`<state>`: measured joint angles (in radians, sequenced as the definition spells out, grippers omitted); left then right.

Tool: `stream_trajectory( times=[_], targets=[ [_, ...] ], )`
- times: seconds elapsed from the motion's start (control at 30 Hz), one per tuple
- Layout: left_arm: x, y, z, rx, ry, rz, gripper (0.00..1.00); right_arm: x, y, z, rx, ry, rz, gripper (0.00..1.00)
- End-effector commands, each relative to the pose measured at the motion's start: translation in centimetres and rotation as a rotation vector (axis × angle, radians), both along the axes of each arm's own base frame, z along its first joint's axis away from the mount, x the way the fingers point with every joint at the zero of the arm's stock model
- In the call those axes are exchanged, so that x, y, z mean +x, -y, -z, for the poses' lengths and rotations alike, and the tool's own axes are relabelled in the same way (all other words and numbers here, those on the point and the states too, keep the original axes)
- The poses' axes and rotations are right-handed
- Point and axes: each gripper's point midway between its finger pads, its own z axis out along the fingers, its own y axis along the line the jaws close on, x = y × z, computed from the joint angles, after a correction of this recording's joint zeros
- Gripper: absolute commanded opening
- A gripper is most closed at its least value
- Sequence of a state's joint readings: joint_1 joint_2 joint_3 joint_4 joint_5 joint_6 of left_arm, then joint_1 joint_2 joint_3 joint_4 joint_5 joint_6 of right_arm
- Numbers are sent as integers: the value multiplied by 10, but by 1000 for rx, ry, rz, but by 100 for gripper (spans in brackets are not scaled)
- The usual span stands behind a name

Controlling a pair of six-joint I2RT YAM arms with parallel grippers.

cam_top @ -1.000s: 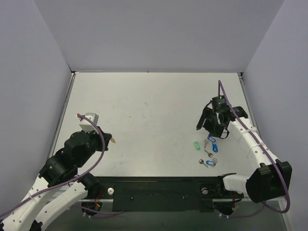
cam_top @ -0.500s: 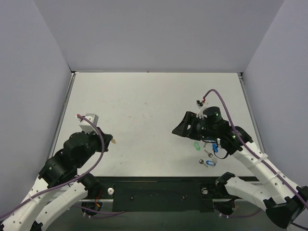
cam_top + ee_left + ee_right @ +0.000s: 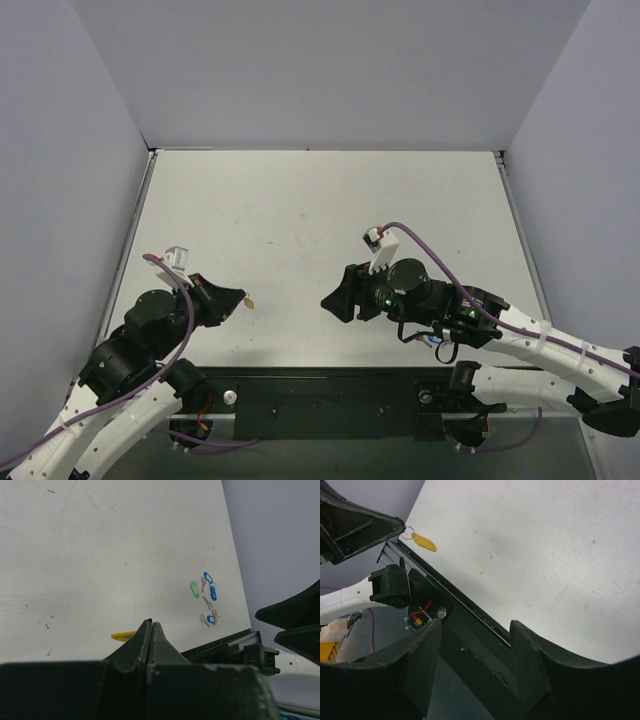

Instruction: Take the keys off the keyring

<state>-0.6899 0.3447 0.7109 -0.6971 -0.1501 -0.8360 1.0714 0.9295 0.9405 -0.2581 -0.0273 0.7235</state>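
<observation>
While clamped fully shut, grips the keyring [image 3: 408,532] at the very tips of the left pincer [image 3: 236,296], over the near-left part of the surface [image 3: 300,200]. Carries one yellow tag [image 3: 424,542] on that ring. Runs the tag's long axis away from the fingertips, ring end at the pincer and far end outward, pointing roughly toward the right pincer [image 3: 332,300] across a gap. Seems to hang free of the surface, though hard to say for sure from these angles. Note the right pincer's jaws about half apart, nothing between them, tips turned toward the left pincer.

Shows ring and tag plainly only in the right wrist view. Gives just a yellow speck in the top view, and a thin yellow sliver poking out left of the closed fingers in the left wrist view. Reveals, most clearly in the left wrist view, a loose cluster lying flat near the near-right edge of the surface: a green tag [image 3: 194,589], blue tags [image 3: 208,577] and small bare silver keys [image 3: 207,602], close together, well apart from the held ring. Hides most of that cluster under the right arm in the top view.
</observation>
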Motion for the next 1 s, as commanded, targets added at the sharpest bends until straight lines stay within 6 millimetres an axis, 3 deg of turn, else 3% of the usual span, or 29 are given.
stream_trajectory(
  times=[0.0,0.23,0.57,0.97],
  targets=[
    [-5,10,-41,-195,-28,-12,0,7,-25,-38,51,206,-2,51],
    [-7,17,-43,-289,-112,-23,0,-7,-62,-47,-18,331,-99,46],
    [-14,30,-59,-438,-145,19,0,-4,-103,-53,20,415,-103,41],
    [-15,38,-61,-490,-153,55,0,-6,-126,-53,4,423,-126,37]
  ],
)
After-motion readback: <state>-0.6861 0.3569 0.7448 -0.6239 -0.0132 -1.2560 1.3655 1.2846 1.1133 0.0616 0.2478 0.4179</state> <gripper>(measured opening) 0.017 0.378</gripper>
